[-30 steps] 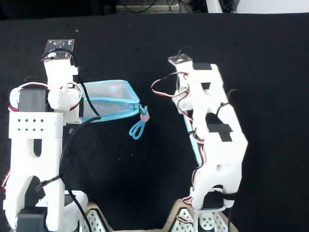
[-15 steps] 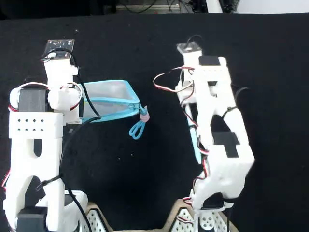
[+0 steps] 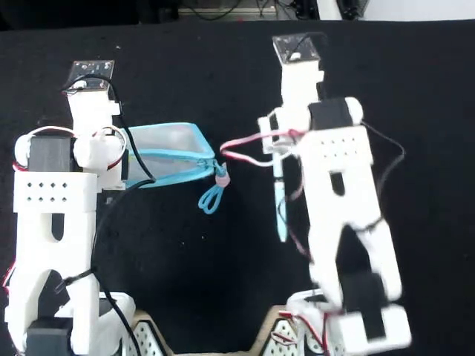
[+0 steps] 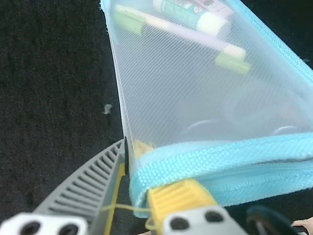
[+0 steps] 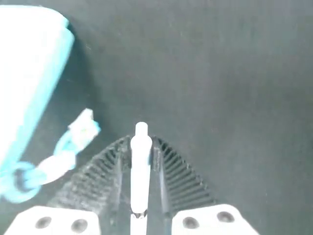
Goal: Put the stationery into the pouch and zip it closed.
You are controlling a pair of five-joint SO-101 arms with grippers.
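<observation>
Turquoise mesh pouch clamped at its corner between left gripper fingers, glue stick inside, label blurred, white pen pinched between right gripper fingers, tip jutting just beyond them

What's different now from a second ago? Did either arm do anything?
The right arm rose up from the table, carrying the pen in the right pincer; the pen ended up a little closer to the pouch. The pen was picked up, and nothing was let go. The left pincer kept its grip on the pouch's corner, and the pouch and its blue cord loop stayed put.
</observation>
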